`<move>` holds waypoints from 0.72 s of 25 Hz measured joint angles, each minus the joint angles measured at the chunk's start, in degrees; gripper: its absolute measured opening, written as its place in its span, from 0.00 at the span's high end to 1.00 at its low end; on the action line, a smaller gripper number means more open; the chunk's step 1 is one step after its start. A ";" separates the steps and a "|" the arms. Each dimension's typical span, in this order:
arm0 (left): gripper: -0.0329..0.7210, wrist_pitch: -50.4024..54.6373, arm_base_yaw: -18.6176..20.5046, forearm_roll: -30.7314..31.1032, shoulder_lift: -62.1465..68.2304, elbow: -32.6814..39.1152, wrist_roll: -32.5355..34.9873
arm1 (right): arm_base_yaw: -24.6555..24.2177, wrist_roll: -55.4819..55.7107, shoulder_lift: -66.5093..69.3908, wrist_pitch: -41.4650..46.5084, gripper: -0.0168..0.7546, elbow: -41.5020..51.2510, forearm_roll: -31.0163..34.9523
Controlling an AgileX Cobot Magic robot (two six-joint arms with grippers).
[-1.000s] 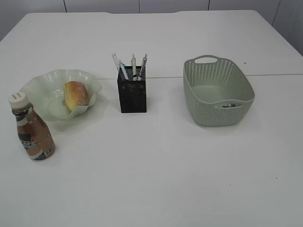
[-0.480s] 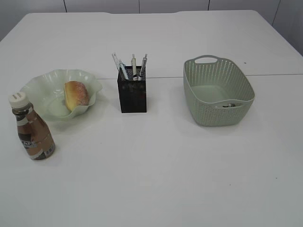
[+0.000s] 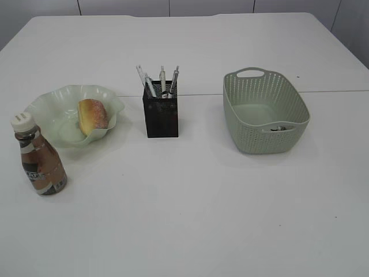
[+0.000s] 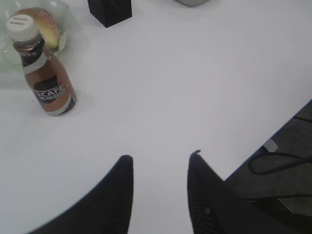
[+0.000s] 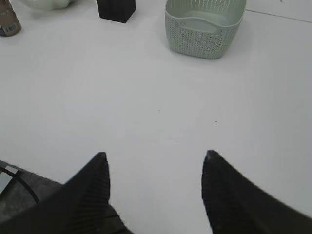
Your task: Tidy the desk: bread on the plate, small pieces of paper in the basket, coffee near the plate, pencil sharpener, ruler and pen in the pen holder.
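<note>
White and smooth, the large desk [image 3: 190, 219] carried everything in one loose row from my exterior camera. I saw the oval golden-brown crusty bread [image 3: 93, 116] lying in the pale green glass plate [image 3: 49, 107] with the wavy rim, at the left. Just in front of that plate stood the brown plastic coffee bottle [image 3: 39, 163] with its white cap, upright and close beside the rim. At the middle, the small black mesh pen holder [image 3: 161, 109] had several pens [image 3: 163, 79] sticking up out of it; I could not pick out the clear ruler among them. To the right sat the sage-green woven-look basket [image 3: 265, 111], with something small and grey-white at its near inner wall, possibly the paper, though too small for me to be sure.

My left gripper [image 4: 161, 161] hung over bare desk near the table edge, jaws apart with nothing between them. My right gripper [image 5: 156, 161] hung likewise, jaws spread wider, holding nothing.
</note>
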 joint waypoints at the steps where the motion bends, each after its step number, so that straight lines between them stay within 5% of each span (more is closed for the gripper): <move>1: 0.62 0.02 0.00 -0.13 -0.65 0.11 0.61 | 0.00 -0.27 0.00 0.00 0.41 0.44 0.00; 18: 0.65 0.75 0.00 -0.47 -7.96 0.64 1.87 | 0.00 0.80 -0.09 -4.43 0.41 4.07 -2.67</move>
